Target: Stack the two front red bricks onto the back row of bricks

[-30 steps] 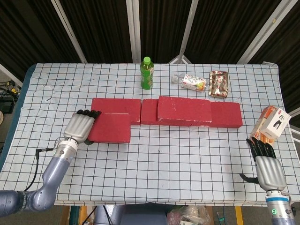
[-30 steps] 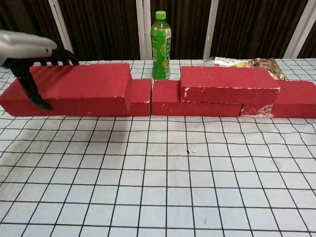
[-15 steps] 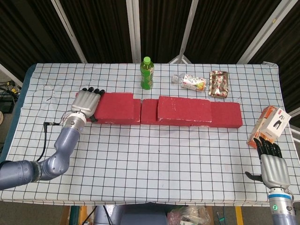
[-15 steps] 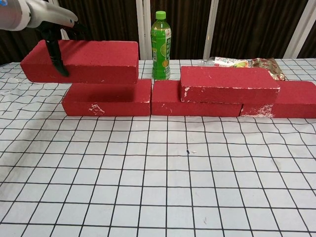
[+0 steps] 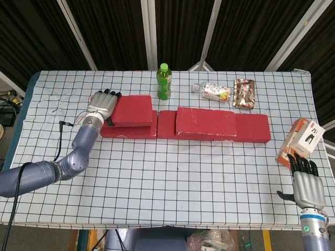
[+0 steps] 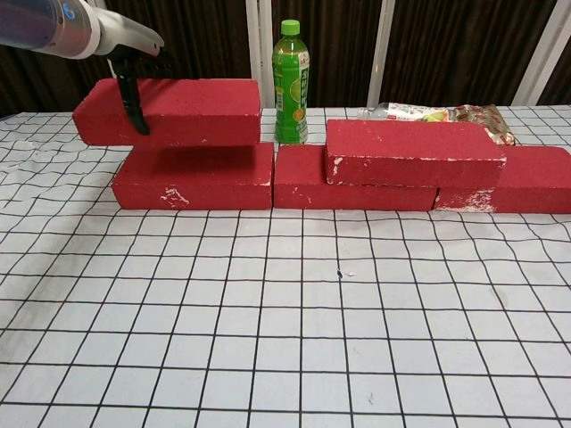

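The left hand point(image 5: 103, 102) grips the left end of a red brick point(image 6: 174, 111), its dark fingers over the top and its thumb down the near face (the chest view shows this best). That held brick hangs just above the leftmost brick of the back row point(image 6: 194, 176), tilted slightly, with a thin gap of shadow between the two; whether its right end touches the brick below cannot be told. The back row runs on to the right with a middle brick point(image 5: 166, 125) and a right-end brick point(image 5: 253, 128), and a second stacked brick point(image 6: 416, 152) lies flat on top of them, spanning the joint between the two.

The right hand point(image 5: 306, 185) sits at the near right corner of the checked tablecloth point(image 5: 178, 178), well apart from the bricks, fingers straight and slightly spread, holding nothing. Just beyond it lies an orange and white box point(image 5: 301, 140).

Behind the row stands a green bottle point(image 5: 164, 82), upright, and to its right lie a clear plastic bottle and a foil bag point(image 5: 244, 93).
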Robot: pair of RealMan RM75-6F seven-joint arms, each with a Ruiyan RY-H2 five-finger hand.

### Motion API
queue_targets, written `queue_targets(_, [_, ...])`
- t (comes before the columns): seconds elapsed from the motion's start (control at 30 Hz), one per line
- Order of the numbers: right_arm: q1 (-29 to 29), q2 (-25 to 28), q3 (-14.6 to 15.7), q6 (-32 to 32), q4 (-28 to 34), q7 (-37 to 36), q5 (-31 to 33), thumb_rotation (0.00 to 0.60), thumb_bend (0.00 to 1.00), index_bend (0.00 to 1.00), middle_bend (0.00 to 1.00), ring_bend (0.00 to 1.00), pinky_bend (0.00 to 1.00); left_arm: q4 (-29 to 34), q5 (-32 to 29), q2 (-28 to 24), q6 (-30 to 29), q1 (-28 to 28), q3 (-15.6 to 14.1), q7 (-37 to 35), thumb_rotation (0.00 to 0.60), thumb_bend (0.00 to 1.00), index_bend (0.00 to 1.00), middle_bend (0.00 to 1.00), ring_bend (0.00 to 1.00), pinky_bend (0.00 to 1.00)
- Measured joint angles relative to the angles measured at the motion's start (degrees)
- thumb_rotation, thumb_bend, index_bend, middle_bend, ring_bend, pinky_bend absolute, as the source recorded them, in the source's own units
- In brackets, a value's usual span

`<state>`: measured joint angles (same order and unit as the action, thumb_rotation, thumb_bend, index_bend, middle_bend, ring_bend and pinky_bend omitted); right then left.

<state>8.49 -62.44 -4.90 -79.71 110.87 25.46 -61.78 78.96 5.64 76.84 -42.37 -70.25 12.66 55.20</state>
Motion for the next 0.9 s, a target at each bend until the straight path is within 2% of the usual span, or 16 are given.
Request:
queue_targets(0.6, [0.05,0.12,0.01,-0.01,-0.07,-0.67,-0.12,0.6,0.13,0.02,0.0,0.0,0.0,-4.71,6.79,5.15,1.93,-1.37,-2.88,-8.84,0.6,0.06,0.23,0.14,0.09,0.24])
queue_targets(0.9, [-0.06,0.27,0.01,-0.29,-0.08,-0.82,-0.11,0.6,0.13,0.02,0.0,0.0,0.0,-6.43,6.53,6.89,2.15,-3.0,-3.68,-10.49,0.6,0.06,0.23,0.14,0.09,0.24])
